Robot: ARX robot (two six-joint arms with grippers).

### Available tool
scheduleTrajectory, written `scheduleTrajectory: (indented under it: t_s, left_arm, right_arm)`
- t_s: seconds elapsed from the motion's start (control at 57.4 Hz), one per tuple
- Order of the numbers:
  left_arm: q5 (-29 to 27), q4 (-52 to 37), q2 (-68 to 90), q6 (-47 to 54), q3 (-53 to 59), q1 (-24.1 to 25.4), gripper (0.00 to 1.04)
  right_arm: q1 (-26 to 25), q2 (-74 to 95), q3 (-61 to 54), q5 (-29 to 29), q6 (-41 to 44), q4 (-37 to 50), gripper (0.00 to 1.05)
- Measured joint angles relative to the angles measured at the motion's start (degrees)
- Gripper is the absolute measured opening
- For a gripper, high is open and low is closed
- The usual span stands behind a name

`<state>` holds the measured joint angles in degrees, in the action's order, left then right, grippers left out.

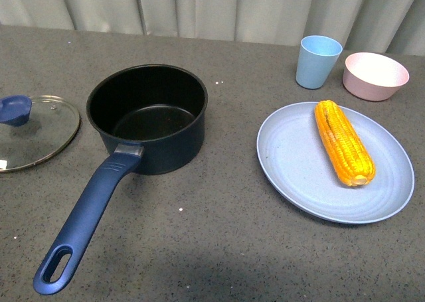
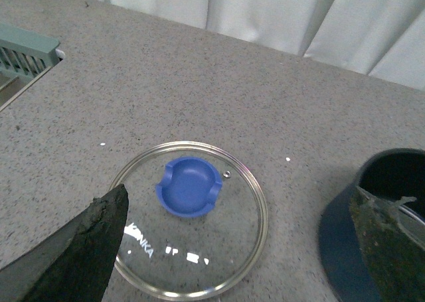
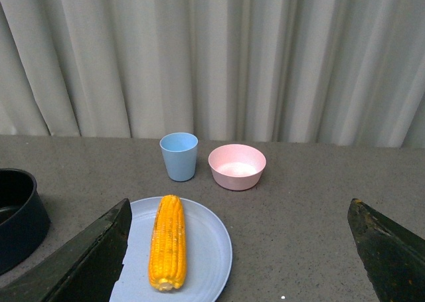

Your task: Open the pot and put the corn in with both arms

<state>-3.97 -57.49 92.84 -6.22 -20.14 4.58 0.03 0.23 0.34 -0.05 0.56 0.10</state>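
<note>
Nearest us in the front view, the pot stands open, its lid on the worktop to its left, and the corn on a plate to its right. In the left wrist view, our left tool is spread wide and empty, facing the lid. In the right wrist view, our right tool is likewise spread and empty, facing the corn.

Soft even light, faint shadows; small glare spots on glass lid; left claw fingers blurred near lens

The left gripper has two dark wedge-shaped fingers with a rough, greenish-black surface; the fingers of the right gripper look the same
</note>
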Motion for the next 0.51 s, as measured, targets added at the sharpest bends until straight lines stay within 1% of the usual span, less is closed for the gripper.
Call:
scheduleTrajectory:
  t_s: [0.105,0.174,0.279,0.314,0.331,0.349,0.383,0.418,0.453,0.505]
  left_arm:
    - [-1.60,4.90,-10.97,-0.11,5.22,-1.86,0.98]
    - [-4.46,9.97,-18.01,-0.11,7.85,-3.41,0.98]
    - [-10.78,20.22,-31.34,0.35,12.31,-7.37,0.98]
    - [-10.93,21.05,-33.81,0.44,13.05,-8.00,0.98]
    - [-10.34,20.83,-34.53,0.87,13.25,-8.02,0.98]
    - [-7.93,18.64,-34.49,1.51,13.81,-7.45,0.95]
    - [-2.56,12.33,-34.86,2.82,15.23,-6.03,0.88]
    - [1.25,7.91,-35.34,3.63,16.33,-5.20,0.81]
    - [2.89,6.69,-36.79,4.24,16.74,-4.94,0.74]
    - [3.72,7.45,-39.34,4.76,17.18,-4.87,0.64]
  right_arm:
    - [0.00,0.00,0.00,0.00,0.00,0.00,0.95]
    - [0.00,0.00,0.00,0.00,0.00,0.00,0.95]
    - [0.00,0.00,0.00,0.02,0.00,0.00,0.95]
    - [0.00,0.00,0.00,0.02,0.00,0.00,0.95]
    - [0.00,0.00,0.00,0.00,0.00,0.00,0.95]
    - [0.00,0.00,0.00,0.00,0.00,0.00,0.95]
    - [0.00,0.00,0.00,-0.02,0.00,0.00,0.95]
    - [0.00,0.00,0.00,0.00,0.00,0.00,0.95]
    - [0.00,0.00,0.00,0.02,0.00,0.00,0.95]
    - [0.00,0.02,0.00,0.00,0.00,0.00,0.95]
